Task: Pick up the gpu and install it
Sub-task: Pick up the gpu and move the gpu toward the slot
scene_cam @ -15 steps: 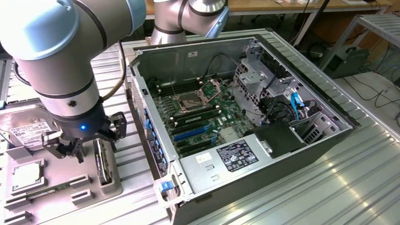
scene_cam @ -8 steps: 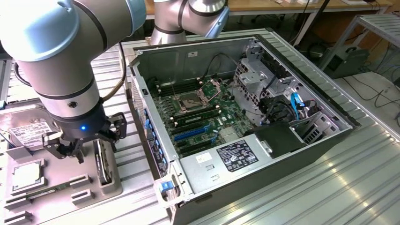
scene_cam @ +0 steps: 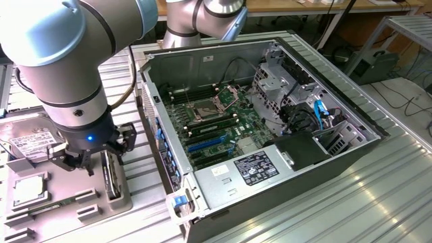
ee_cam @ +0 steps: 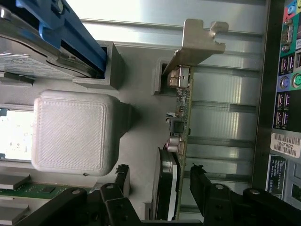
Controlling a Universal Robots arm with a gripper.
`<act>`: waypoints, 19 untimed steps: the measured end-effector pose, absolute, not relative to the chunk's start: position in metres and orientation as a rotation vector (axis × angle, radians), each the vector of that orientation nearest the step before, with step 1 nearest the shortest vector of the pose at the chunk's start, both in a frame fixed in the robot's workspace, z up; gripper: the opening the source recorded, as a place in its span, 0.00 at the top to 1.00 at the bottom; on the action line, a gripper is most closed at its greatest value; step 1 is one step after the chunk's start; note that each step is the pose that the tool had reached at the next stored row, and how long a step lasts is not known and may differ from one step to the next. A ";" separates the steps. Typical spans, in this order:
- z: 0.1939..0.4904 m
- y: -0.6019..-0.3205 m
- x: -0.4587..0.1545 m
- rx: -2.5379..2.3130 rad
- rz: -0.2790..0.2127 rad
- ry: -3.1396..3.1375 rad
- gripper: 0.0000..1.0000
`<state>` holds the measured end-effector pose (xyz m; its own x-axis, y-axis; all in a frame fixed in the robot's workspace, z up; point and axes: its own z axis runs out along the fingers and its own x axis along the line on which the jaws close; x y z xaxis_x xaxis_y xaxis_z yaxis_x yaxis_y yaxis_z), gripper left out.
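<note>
Beside the open computer case [scene_cam: 270,126], upright on edge in a slot of the grey holder [scene_cam: 101,200] on the table [scene_cam: 378,192]: gpu [ee_cam: 184,117], silver bracket [ee_cam: 197,40] uppermost in the wrist view. Straddled by the pincer [ee_cam: 160,175], jaws spread open either side, nothing gripped. Probably light and stiff but fragile; best pinched across the flat faces near the heatsink [ee_cam: 167,188], sparing small components.

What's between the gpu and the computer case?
Only bare ribbed metal tabletop separates the gpu from the computer case, as the wrist view shows.
</note>
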<state>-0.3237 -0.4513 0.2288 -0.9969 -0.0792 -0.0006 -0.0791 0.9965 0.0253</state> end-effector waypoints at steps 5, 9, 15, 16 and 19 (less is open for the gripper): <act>0.229 -0.451 -0.324 0.121 -0.040 -3.139 0.51; 0.228 -0.451 -0.324 0.092 -0.040 -3.140 0.51; 0.228 -0.458 -0.323 0.089 -0.041 -3.140 0.51; 0.228 -0.458 -0.324 0.089 -0.041 -3.140 0.51; 0.228 -0.458 -0.323 0.089 -0.041 -3.140 0.53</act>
